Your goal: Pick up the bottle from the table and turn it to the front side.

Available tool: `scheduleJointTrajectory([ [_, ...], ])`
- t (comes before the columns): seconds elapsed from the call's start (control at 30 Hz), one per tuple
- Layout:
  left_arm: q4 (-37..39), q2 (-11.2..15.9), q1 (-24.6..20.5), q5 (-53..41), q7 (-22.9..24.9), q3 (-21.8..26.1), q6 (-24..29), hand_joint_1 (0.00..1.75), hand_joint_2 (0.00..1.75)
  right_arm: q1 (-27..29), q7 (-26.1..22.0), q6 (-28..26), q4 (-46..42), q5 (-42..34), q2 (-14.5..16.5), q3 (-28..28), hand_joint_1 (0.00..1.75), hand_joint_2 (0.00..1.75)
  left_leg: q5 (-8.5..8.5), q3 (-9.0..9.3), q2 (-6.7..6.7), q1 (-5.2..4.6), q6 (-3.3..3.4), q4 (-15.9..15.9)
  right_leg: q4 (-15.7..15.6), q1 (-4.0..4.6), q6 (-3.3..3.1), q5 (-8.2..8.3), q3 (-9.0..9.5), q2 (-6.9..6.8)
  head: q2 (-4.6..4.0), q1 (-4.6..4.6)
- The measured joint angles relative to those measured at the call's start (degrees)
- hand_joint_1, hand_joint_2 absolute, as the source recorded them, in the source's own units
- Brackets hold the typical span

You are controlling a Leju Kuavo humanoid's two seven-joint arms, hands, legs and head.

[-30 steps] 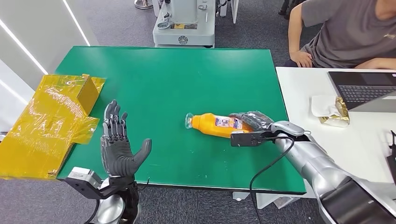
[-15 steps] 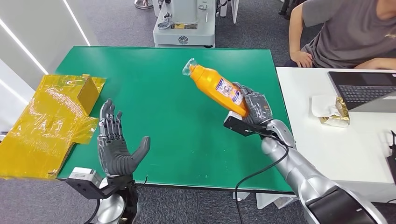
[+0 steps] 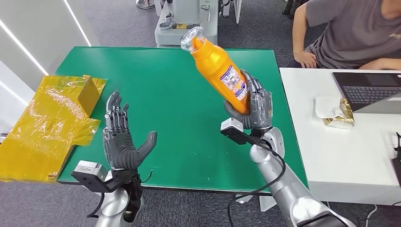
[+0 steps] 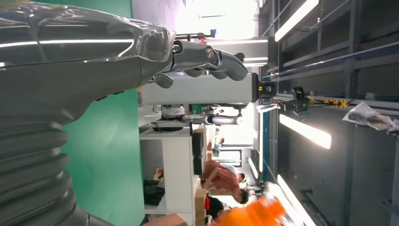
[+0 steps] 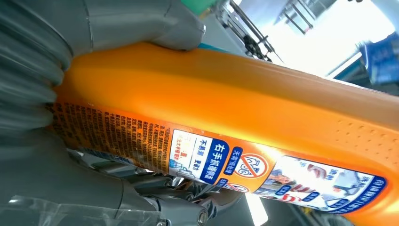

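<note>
Head view: green table (image 3: 161, 85), grey floor beyond; yellow box (image 3: 47, 123) at left edge, white desk (image 3: 359, 146) right. Right hand (image 3: 253, 106) grips orange bottle (image 3: 217, 68) aloft, tilted. Left hand (image 3: 120, 142) fingers apart, holding nothing.
Right wrist view: bottle label (image 5: 263, 169) faces camera.

Orange bottle (image 5: 244, 108) runs right across the frame, from the left edge to the lower right corner, close to the lens. Right hand (image 5: 61, 117) grips it at the left: grey thumb (image 5: 141, 23) presses on it at the upper left, darker fingers (image 5: 188, 200) curl beneath at the bottom. A printed label (image 5: 263, 172) with blue and white panels faces the camera, lower centre to lower right.
</note>
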Motion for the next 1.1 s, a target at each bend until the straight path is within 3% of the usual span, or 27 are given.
scheduleJointTrajectory([
  [0.17,2.01,-0.29,-1.62,-0.23,0.04,-0.59,-3.35,0.0,1.75,3.48,-0.1,0.0,-6.69,0.54,1.11,-2.17,1.75,1.75,0.0,-0.01,0.02,-0.02,0.0,0.02,-0.01,-0.01,0.0,0.01,0.0,0.02,0.0,0.01],
  [0.33,6.36,-0.85,-5.71,6.25,2.45,-1.54,-17.9,0.0,1.75,5.3,-0.21,0.01,-9.8,-1.99,2.05,0.24,1.75,1.75,0.0,-0.02,0.03,-0.01,0.0,0.02,0.0,-0.01,-0.01,0.02,0.0,0.03,0.0,0.01],
  [0.43,8.84,-1.1,-8.9,6.02,3.22,-2.59,-21.18,0.0,1.75,5.13,-0.21,0.01,-8.77,-4.24,2.21,3.94,1.75,1.75,0.01,-0.01,0.04,0.0,0.0,0.03,0.01,-0.01,-0.02,0.03,0.0,0.05,0.0,0.0],
  [0.6,12.4,-1.76,-14.38,6.21,4.86,-3.85,-23.14,0.0,1.75,4.92,-0.14,0.14,-6.84,-6.6,2.3,10.57,1.75,1.75,0.01,-0.01,0.02,0.0,0.0,0.02,0.02,0.0,-0.02,0.02,0.0,0.04,0.0,0.0],
  [0.8,15.85,-2.2,-18.28,8.01,5.45,-3.87,-23.44,0.0,1.75,3.39,0.54,0.93,-5.25,-8.6,2.29,14.12,1.75,1.75,0.01,-0.01,0.04,-0.01,0.0,0.03,0.01,-0.01,-0.02,0.02,-0.02,0.07,0.0,0.01],
  [1.1,21.95,-2.62,-23.96,7.2,6.19,-3.87,-18.11,0.0,1.75,3.06,0.38,1.35,-3.83,-9.04,2.26,18.27,1.75,1.75,0.01,-0.01,0.03,-0.01,0.0,0.03,0.01,-0.01,-0.02,0.02,-0.02,0.05,0.0,0.0],
])
